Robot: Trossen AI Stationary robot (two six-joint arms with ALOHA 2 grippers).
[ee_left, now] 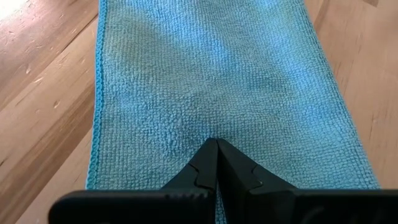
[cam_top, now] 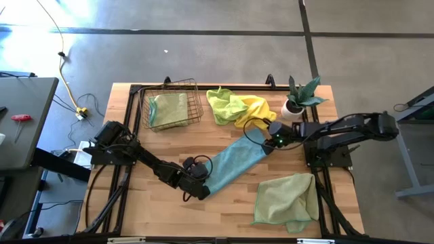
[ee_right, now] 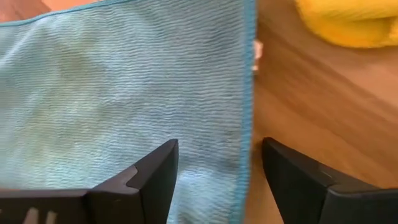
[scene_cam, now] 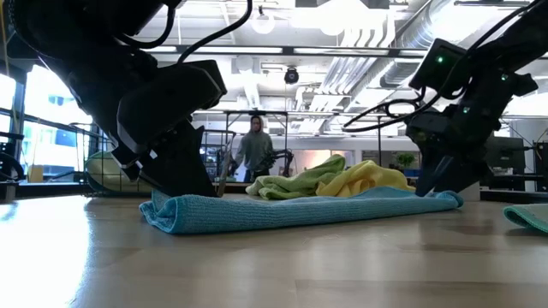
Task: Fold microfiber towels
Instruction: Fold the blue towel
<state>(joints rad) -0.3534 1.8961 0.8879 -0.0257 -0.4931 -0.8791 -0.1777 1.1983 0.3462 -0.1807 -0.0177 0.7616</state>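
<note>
A light blue towel point(cam_top: 234, 163) lies stretched in a long diagonal strip across the middle of the wooden tabletop point(cam_top: 169, 210), folded over so it is narrower than it is long. Its nap is short and looped, with a stitched hem of brighter blue along the edges. In the low view it sits flat, with a soft rolled lip at the end beside the left arm.

The left gripper point(ee_left: 216, 163) rests at the strip's lower end, its jaws pinched shut on the light blue towel. The right gripper point(ee_right: 217, 171) is at the opposite end, jaws spread wide and straddling the towel's hemmed side edge, one finger over the cloth and the other over bare wood.

Just past that end lie a crumpled lime green towel point(cam_top: 224, 105) and a yellow towel point(cam_top: 261, 108), heaped together and touching. A pale green towel point(cam_top: 286, 198) lies rumpled near the right front corner. Another pale green cloth point(cam_top: 168, 108) sits inside the wire basket point(cam_top: 199, 108) at the back left. A small potted plant point(cam_top: 298, 100) stands near the right arm.
</note>
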